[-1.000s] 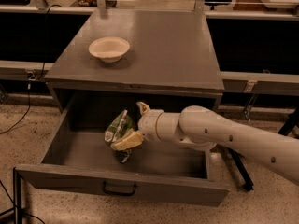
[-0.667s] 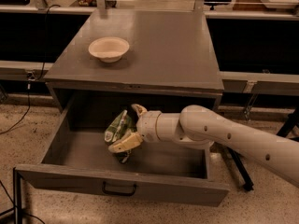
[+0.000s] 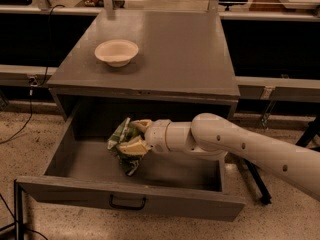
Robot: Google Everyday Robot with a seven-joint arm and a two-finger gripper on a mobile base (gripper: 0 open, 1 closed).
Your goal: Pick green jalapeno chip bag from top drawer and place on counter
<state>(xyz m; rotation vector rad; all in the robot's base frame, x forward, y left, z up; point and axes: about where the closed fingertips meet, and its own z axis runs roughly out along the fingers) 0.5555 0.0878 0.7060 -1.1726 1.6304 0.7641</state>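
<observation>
In drawer (image 3: pixel 75 159): claw (image 3: pixel 133 137) around one bag (image 3: pixel 120 136)

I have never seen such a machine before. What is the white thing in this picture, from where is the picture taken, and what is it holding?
The white tube coming in from the right is a robot arm. At its tip is the gripper, a hand with two fingers. There is only one picture; it looks down at a grey cabinet from the front, and where the camera is mounted is not known. The top drawer is pulled open, and the gripper is inside it, closing on the green jalapeno chip bag, a crinkled green and white snack bag. On the counter above stands a cream bowl; the bag is not yet there.
</observation>
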